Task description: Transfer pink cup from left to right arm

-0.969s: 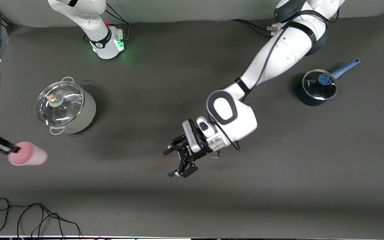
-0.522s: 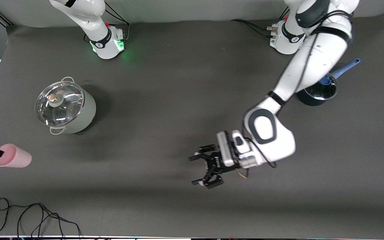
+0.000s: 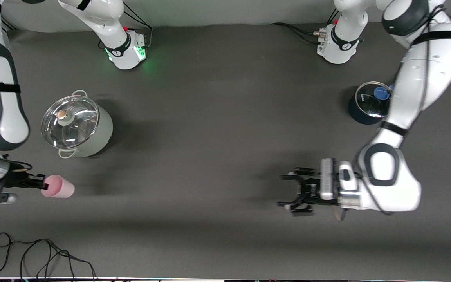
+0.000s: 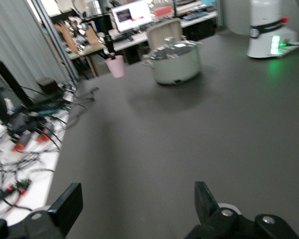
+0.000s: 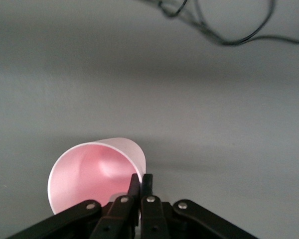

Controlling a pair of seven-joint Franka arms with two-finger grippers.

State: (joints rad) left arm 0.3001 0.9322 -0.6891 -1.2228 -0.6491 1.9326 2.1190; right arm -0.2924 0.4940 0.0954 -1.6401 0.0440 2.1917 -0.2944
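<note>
The right gripper [image 3: 41, 183] holds the pink cup [image 3: 58, 187] over the table's right-arm end, close to the grey lidded pot [image 3: 77, 124]. The right wrist view shows how: both fingers [image 5: 141, 185] are pinched on the cup's [image 5: 94, 173] rim, its mouth facing the camera, with a black cable [image 5: 217, 22] lying on the table below. The left gripper [image 3: 293, 191] hangs over bare table toward the left arm's end, jaws spread wide and holding nothing; its wrist view looks across to the cup [image 4: 115, 65] and pot [image 4: 175, 60]. From the front, the left arm partly covers a blue saucepan [image 3: 368, 103].
</note>
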